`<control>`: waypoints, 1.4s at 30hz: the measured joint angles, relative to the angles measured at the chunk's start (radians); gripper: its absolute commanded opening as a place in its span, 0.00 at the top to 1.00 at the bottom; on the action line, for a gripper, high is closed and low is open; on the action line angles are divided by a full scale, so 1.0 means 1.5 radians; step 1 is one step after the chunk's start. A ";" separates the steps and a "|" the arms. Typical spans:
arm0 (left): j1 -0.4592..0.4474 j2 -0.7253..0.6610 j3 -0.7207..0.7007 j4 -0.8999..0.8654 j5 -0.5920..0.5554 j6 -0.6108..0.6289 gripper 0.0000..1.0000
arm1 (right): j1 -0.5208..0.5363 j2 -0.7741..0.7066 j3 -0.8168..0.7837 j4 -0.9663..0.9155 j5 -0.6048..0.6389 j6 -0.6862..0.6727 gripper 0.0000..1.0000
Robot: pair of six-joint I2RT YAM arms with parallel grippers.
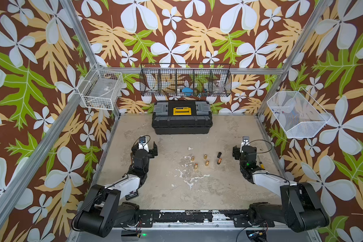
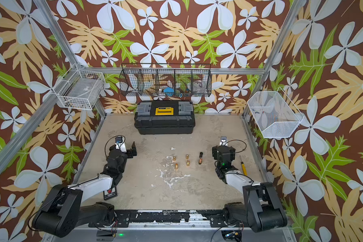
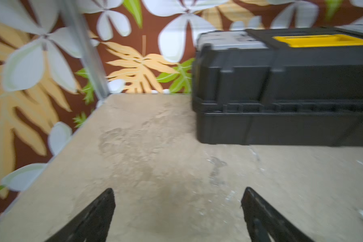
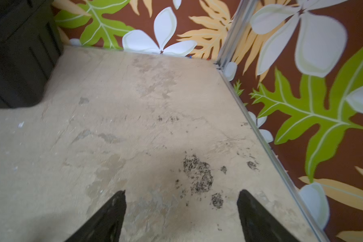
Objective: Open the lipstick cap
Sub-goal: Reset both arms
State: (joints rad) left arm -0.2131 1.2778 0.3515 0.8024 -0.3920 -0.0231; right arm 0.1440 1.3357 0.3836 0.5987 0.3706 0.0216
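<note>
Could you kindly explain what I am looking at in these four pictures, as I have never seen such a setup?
It is a two-armed table robot. Both top views look down from above on the whole table; the other two come from cameras on the wrists. The left gripper and right gripper are open and hold nothing. On the table stand a black toolbox, four small gold pieces, and a dark tube beside a copper tube, probably the lipstick parts.
</note>
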 measured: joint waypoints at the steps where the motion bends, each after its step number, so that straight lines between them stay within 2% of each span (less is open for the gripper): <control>1: 0.009 0.008 0.002 0.014 -0.010 0.001 0.00 | -0.002 0.019 -0.019 0.041 -0.007 -0.003 0.17; 4: 0.014 0.038 0.025 0.021 -0.020 0.024 0.00 | -0.005 0.057 -0.025 0.093 -0.048 -0.020 0.16; 6: 0.018 0.046 0.032 0.023 -0.026 0.040 0.00 | -0.011 0.071 -0.046 0.181 -0.077 -0.026 0.16; 9: 0.019 0.052 0.045 0.014 -0.029 0.039 0.00 | -0.039 0.077 -0.082 0.238 -0.109 -0.031 0.17; 13: 0.019 0.060 0.012 0.027 -0.003 0.024 0.00 | -0.057 0.098 -0.126 0.347 -0.153 -0.019 0.16; 14: 0.019 0.066 -0.010 0.044 0.007 0.021 0.00 | -0.058 0.101 -0.132 0.355 -0.167 -0.019 0.15; 15: 0.019 0.072 -0.028 0.057 0.008 0.022 0.00 | -0.058 0.101 -0.132 0.359 -0.173 -0.018 0.02; 16: 0.020 0.079 -0.045 0.072 0.011 0.022 0.00 | -0.061 0.098 -0.130 0.367 -0.176 -0.012 0.00; 20: 0.065 0.092 -0.086 0.150 0.056 0.010 0.01 | -0.064 0.098 -0.128 0.393 -0.184 -0.012 0.00; 22: 0.090 0.109 -0.121 0.227 0.080 -0.004 0.00 | -0.064 0.098 -0.128 0.394 -0.191 -0.012 0.00; 26: 0.099 0.113 -0.146 0.278 0.086 -0.030 0.00 | -0.064 0.098 -0.128 0.398 -0.194 -0.012 0.00; 36: 0.100 0.108 -0.146 0.316 0.085 -0.050 0.00 | -0.064 0.098 -0.128 0.403 -0.194 -0.012 0.00; 42: 0.097 0.117 -0.125 0.308 0.134 -0.030 0.00 | -0.064 0.098 -0.128 0.403 -0.194 -0.012 0.00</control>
State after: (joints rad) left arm -0.0673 1.4528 0.1642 1.2644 -0.1913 -0.0673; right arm 0.0479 1.4826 0.1909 1.2034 0.0792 0.0036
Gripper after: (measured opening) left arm 0.996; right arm 0.997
